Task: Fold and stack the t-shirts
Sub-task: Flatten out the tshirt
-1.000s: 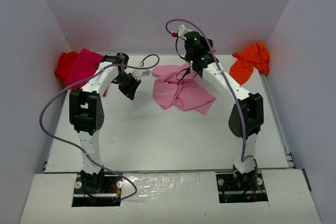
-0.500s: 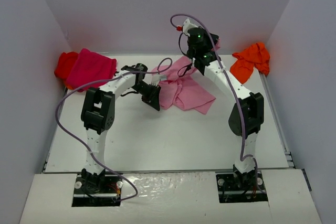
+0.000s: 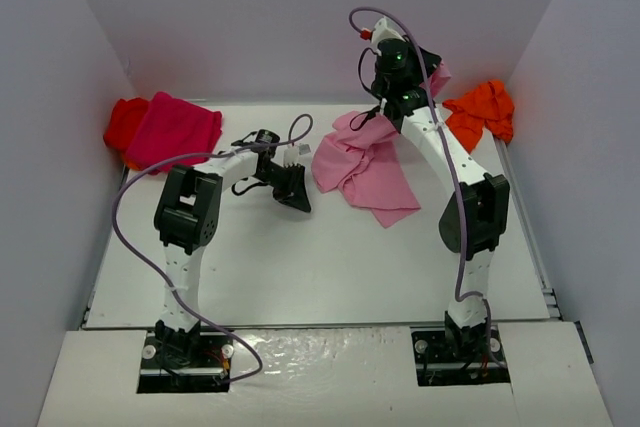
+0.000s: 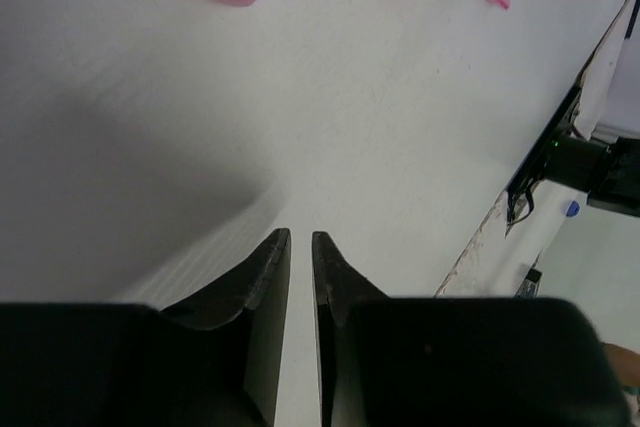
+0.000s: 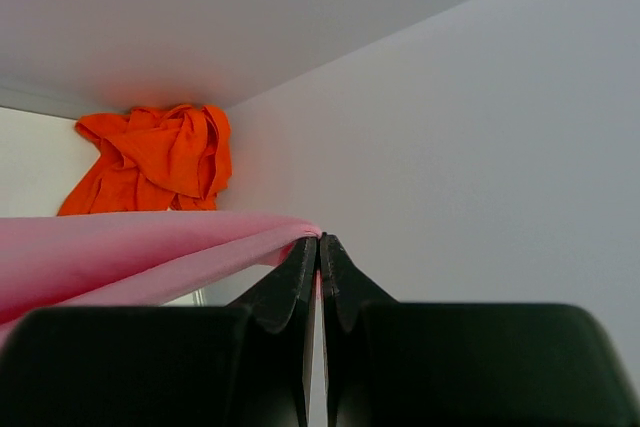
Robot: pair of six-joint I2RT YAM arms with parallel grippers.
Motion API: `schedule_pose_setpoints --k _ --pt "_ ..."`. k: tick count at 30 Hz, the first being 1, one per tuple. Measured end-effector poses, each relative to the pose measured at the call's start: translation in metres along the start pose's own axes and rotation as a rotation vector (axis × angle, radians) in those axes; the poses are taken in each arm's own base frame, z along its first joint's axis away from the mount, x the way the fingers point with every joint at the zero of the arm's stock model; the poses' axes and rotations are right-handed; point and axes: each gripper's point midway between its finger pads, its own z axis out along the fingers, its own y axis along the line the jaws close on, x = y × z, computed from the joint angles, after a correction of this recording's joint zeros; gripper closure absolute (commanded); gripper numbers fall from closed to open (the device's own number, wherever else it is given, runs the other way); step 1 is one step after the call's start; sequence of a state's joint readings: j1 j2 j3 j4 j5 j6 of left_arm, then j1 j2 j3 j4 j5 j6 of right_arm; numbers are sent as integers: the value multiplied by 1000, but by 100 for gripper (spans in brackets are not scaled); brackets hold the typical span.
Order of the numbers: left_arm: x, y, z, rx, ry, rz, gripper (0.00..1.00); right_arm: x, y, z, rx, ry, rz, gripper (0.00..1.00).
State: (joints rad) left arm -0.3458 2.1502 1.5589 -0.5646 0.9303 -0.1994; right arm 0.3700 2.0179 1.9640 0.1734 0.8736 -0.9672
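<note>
Pink t-shirt (image 3: pixel 365 169) is at the far side of the bench (image 3: pixel 330 257), right of centre. One edge is hoisted up and the rest is crumpled on the surface. right jaws are clamped on that raised edge, high up near the far wall, and the wrist view shows the cloth pinched right at the tips. left jaws are low over the bench just left of the pink t-shirt, not touching it. They're nearly together, only a thin slit, nothing between them. Magenta t-shirt (image 3: pixel 178 129) lies at the far left corner, overlapping the red t-shirt (image 3: pixel 124 119), which looks partly underneath it, though that's hard to tell from above. Orange t-shirt (image 3: pixel 480 112) is bunched in the far right corner against the wall, well apart from the others.
</note>
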Motion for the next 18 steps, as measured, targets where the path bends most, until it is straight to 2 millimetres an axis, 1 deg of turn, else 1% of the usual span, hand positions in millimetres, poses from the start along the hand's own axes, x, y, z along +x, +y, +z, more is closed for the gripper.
schedule_pose_setpoints --k 4,6,8,13,18 --pt "-13 8 4 -24 -41 -44 66 -10 16 -10 -19 -15 -20 100" --pt "-22 15 8 -30 -65 -60 58 -14 20 -15 -25 -23 -24 100" --pt "-31 16 8 -16 -81 -93 52 -17 24 -19 -30 -30 -28 100" --pt "-79 19 9 -29 -185 -65 51 -18 24 -23 -26 -28 -32 100" --pt "-111 24 13 -25 -237 -65 51 -16 28 -26 -24 -15 -45 100"
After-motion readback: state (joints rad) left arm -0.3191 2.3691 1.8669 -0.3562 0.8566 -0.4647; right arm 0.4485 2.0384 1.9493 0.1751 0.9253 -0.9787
